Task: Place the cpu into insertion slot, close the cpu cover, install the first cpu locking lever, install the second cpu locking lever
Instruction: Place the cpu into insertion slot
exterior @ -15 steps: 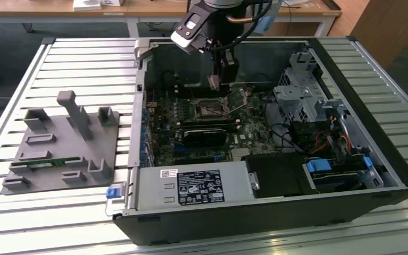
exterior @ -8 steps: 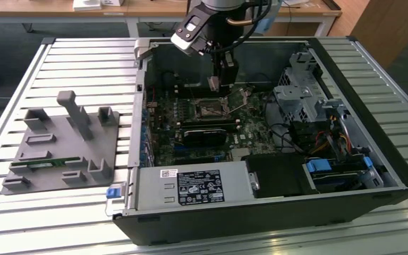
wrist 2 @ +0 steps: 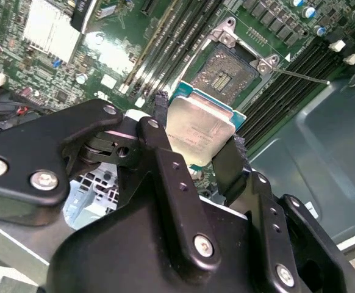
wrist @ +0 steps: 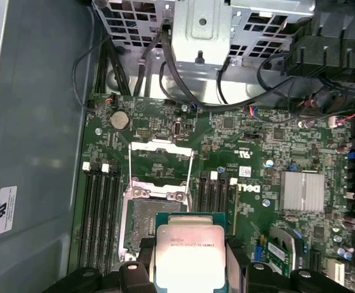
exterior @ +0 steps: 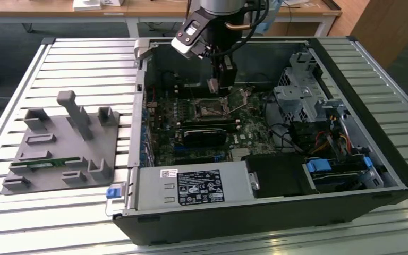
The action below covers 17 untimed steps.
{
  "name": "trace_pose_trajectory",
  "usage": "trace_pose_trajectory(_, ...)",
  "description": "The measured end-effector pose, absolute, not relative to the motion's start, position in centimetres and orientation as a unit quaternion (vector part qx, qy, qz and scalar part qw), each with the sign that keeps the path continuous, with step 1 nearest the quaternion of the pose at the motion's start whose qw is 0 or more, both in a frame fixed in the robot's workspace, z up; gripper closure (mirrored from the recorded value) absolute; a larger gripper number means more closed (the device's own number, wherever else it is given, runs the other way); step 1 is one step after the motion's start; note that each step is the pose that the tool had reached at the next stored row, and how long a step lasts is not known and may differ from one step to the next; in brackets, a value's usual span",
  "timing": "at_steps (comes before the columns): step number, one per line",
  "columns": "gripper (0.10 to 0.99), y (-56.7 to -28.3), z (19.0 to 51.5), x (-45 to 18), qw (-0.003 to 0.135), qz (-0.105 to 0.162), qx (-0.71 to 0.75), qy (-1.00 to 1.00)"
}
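My gripper reaches down into the open computer case, just behind the insertion slot. It is shut on the cpu, a silvery square chip with a green edge, clamped between two black fingers. In the first wrist view the cpu hangs tilted over one edge of the insertion slot, whose dark recessed centre is bare. The cpu cover is swung open, away from the socket. A thin locking lever sticks out beside the insertion slot.
A grey fixture plate with upright pegs lies at the exterior view's left of the case. Inside the case are a power supply, a metal drive cage, loose cables, long memory slots and a finned heat sink.
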State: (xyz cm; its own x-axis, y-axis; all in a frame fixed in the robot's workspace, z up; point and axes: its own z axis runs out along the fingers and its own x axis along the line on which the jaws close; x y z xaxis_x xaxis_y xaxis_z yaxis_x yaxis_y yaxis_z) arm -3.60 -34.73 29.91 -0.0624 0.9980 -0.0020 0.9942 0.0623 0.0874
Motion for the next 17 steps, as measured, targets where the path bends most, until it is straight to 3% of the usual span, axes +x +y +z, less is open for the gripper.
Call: trace_pose_trajectory(17, 0.545, -33.3, 27.3, -3.6, 0.03, 0.031, 0.684, 0.728)
